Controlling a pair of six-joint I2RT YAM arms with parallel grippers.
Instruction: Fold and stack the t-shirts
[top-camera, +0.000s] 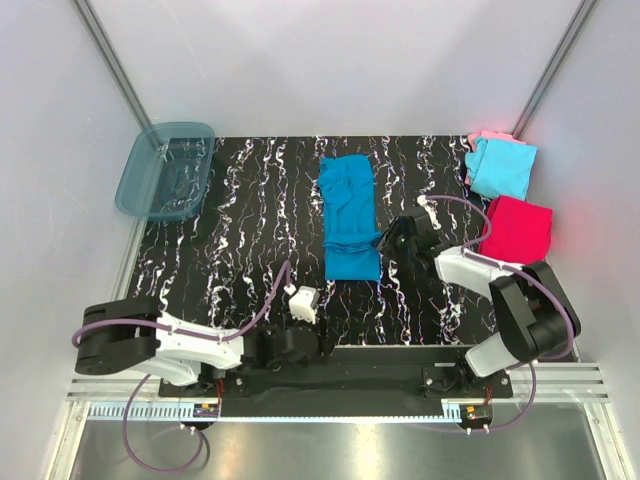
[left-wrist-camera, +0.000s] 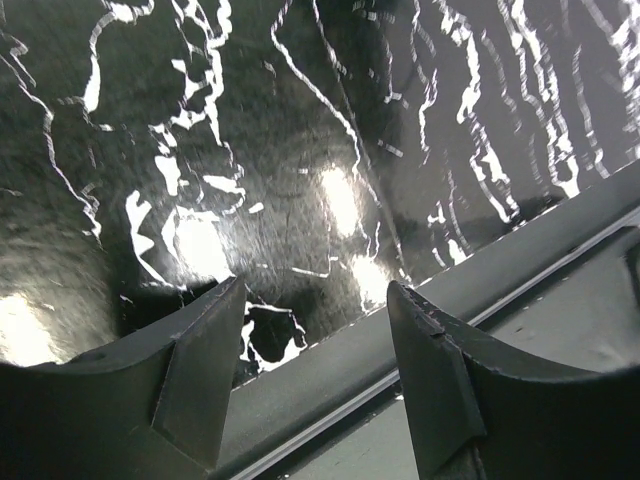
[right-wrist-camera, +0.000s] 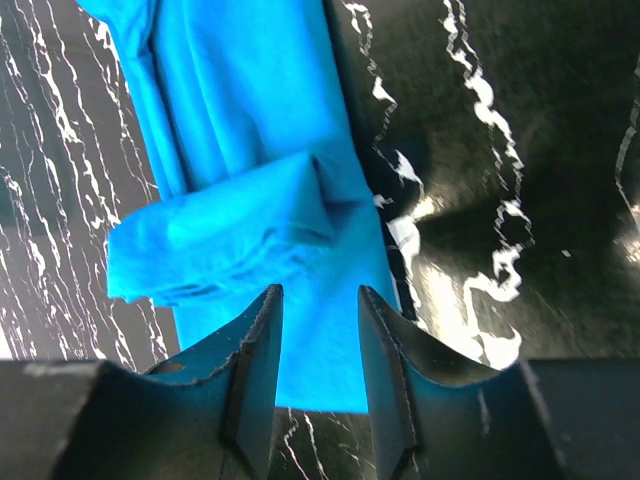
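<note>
The teal-blue t-shirt (top-camera: 349, 215) lies folded into a long strip in the middle of the black marbled table (top-camera: 240, 230). In the right wrist view the shirt (right-wrist-camera: 240, 180) has a small fold of cloth bunched across it. My right gripper (top-camera: 386, 241) is open at the shirt's right near edge, and its jaws (right-wrist-camera: 318, 300) stand just above the cloth without holding it. My left gripper (top-camera: 322, 338) is open and empty at the table's near edge (left-wrist-camera: 315, 310). A light cyan shirt (top-camera: 502, 167) lies on a pale pink one (top-camera: 486, 137) at the far right, with a magenta-red shirt (top-camera: 519, 228) in front.
A translucent teal plastic tub (top-camera: 166, 169) sits at the far left corner of the table. The arms' mounting rail (top-camera: 330, 378) runs along the near edge. White walls enclose the table at the back and sides.
</note>
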